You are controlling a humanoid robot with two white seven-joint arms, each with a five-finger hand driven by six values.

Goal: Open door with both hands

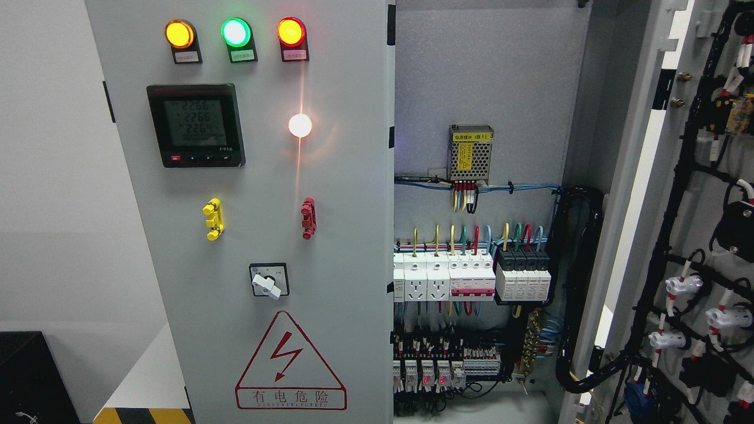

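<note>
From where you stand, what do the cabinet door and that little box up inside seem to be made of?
The cabinet door looks like painted sheet metal: flat, matte grey, faintly reflecting its lamp. The little box appears to be bare perforated metal, silvery with a grid of holes and a yellow label.

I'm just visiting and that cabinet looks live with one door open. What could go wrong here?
The right door is swung open, exposing breakers and wiring; a reaching arm might snag the cable bundle. The left door is closed, with lit lamps and a shock warning sign, suggesting power is on. No hand is visible.
</note>
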